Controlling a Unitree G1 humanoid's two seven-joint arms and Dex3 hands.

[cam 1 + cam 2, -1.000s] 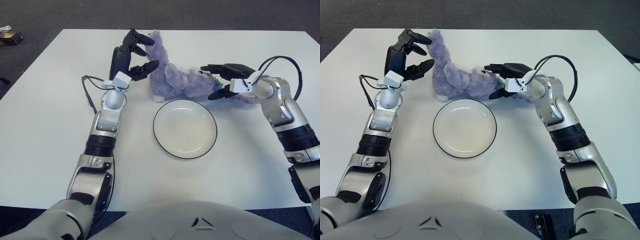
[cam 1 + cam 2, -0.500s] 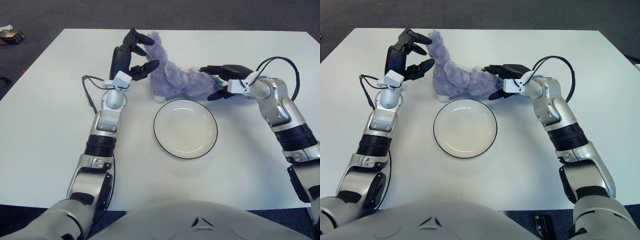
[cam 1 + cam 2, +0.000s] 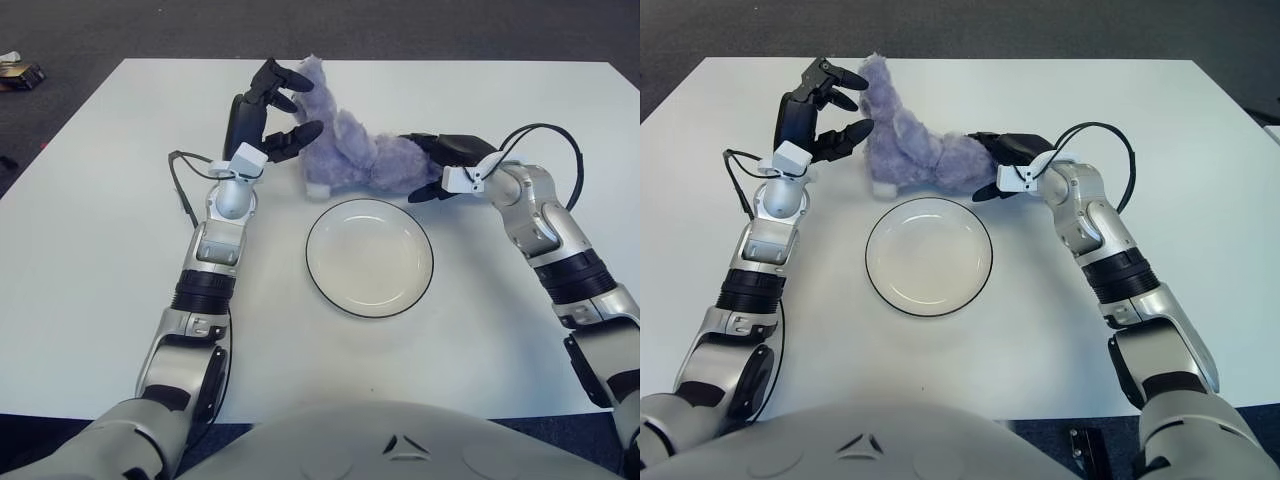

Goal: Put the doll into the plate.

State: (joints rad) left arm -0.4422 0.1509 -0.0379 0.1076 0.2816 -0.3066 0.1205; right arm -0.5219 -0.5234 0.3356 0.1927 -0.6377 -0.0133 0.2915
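Doll (image 3: 360,160): a purple plush toy, it lies on the white table (image 3: 90,300) just behind the plate, close to the far edge. It is not in the plate.
Plate (image 3: 369,257): round, white with a thin dark rim, nothing in it. It sits near the middle of the table; its far rim is just beside the white foot of the doll, and I cannot tell if they touch.
Room near: between the plate and the near edge of the table the surface is bare on both sides.
Right hand (image 3: 445,163): at the right end of the doll, the dark fingers open around the plush there, thumb below and the others above.
Left hand (image 3: 268,115): at the left, raised end of the doll, the fingers curled against the plush from above and below.
Room far: little bare table stays behind the left end of the doll, up to the far edge.
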